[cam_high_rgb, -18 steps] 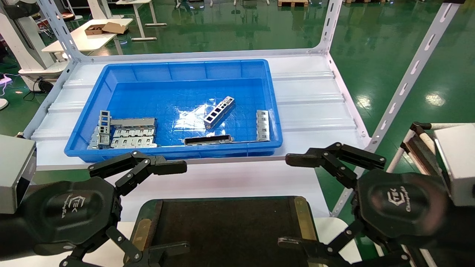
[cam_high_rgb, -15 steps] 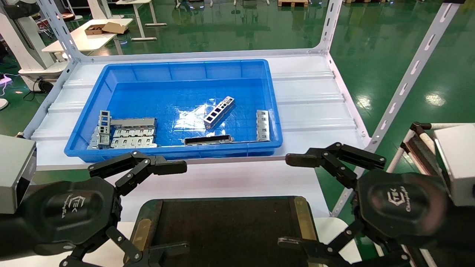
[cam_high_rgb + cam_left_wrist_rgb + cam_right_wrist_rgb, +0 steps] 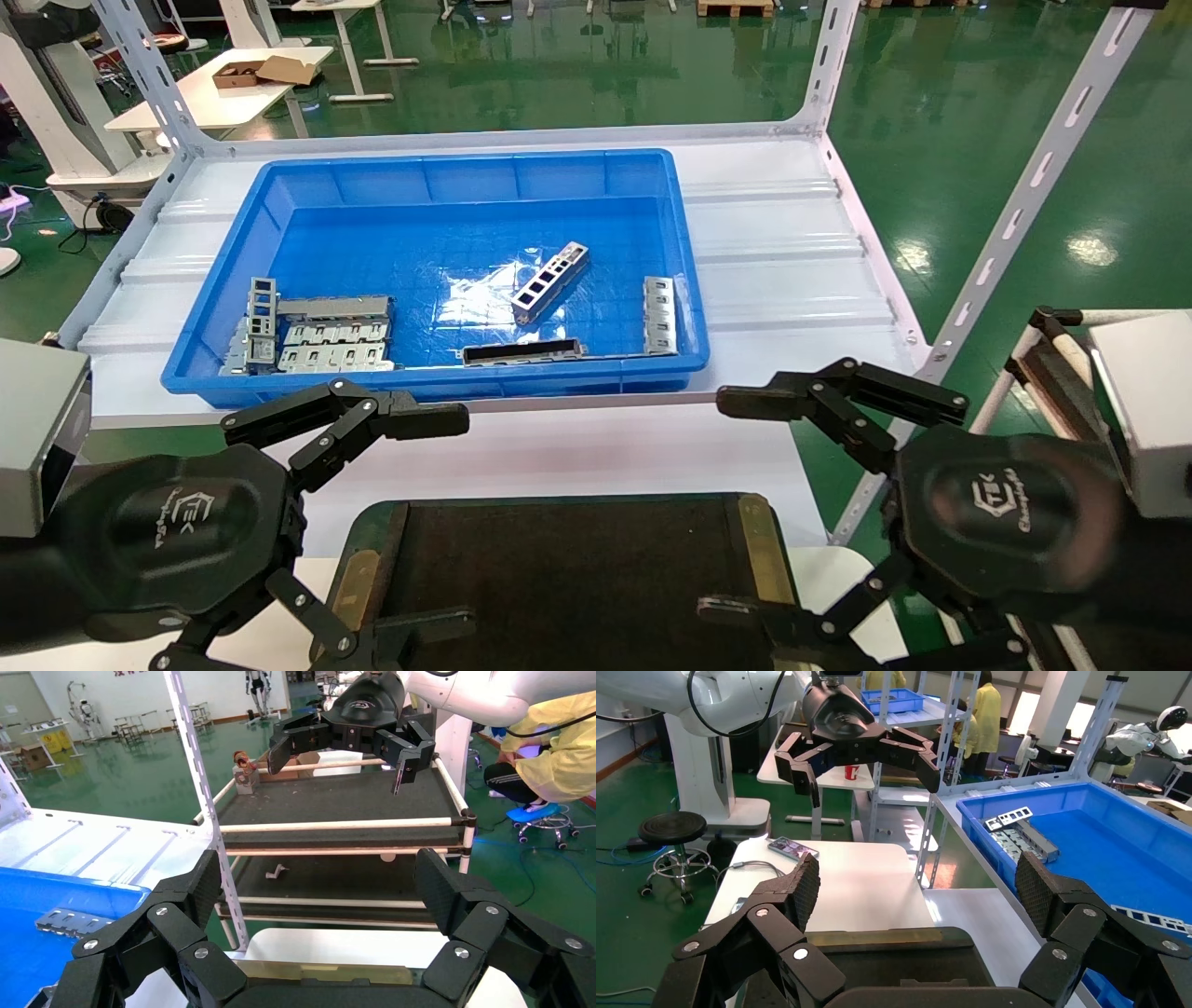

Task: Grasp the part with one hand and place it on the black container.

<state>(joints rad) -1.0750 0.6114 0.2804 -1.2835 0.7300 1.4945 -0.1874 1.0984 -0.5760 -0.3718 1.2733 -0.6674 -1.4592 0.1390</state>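
1. The white shelf point(image 3: 773, 242) carries a blue bin point(image 3: 438, 177).
2. The black tray point(image 3: 559, 568) lies nearest the robot, below the shelf's front edge, with brass strips along its two sides and nothing on its dark surface.
3. The left gripper point(image 3: 447, 522) hangs over the tray's left side, fingers spread wide and holding nothing.
4. The right gripper point(image 3: 726, 508) hangs over the tray's right side, likewise spread and holding nothing.
5. Flat slotted plates point(image 3: 321, 337) sit in the bin's near-left corner.
6. The metal bar point(image 3: 549, 281) lies slantwise near the middle of the bin floor, apart from both grippers.
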